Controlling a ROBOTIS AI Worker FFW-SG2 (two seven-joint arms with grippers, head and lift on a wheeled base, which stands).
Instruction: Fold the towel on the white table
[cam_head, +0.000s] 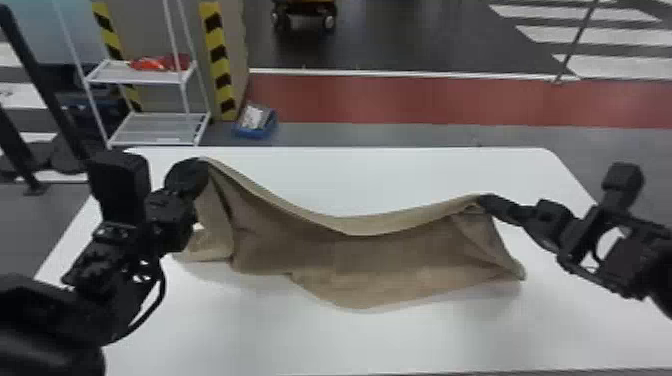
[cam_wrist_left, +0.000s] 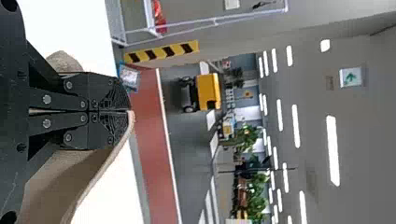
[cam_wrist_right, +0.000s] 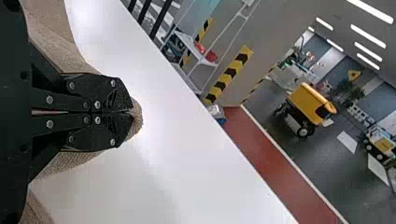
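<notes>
Over the white worktop (cam_head: 350, 342), the towel (cam_head: 345, 260) hangs betw. two grips, tan cloth held up by its far edge, that edge sagging mid-span, lower part draped near or on the surface; can't tell exactly how much touches. L gripper (cam_wrist_left: 129, 111): fingers closed, towel edge pinched at the tips. R gripper (cam_wrist_right: 131, 113): same story, closed tight w/ a bit of cloth poking out past the tips. Both arms on the job, then!

Step in hand, I'd say: the first big fold, edge up, so prob. early days. Next move wants the R gripper to open & let go of its corner, the L one keeping hold. Watch that slack in the middle; cd. easily land as a crease, & the bunched cloth under the L grip may tuck under.

Containers, quickly: on the floor beyond, nr. the striped post (cam_head: 218, 65), a blue tray (cam_head: 255, 134) w/ something whitish (cam_head: 252, 116) inside, contents unclear. White rack (cam_head: 139, 78) beside it, red stuff (cam_head: 159, 63) on its upper shelf.
</notes>
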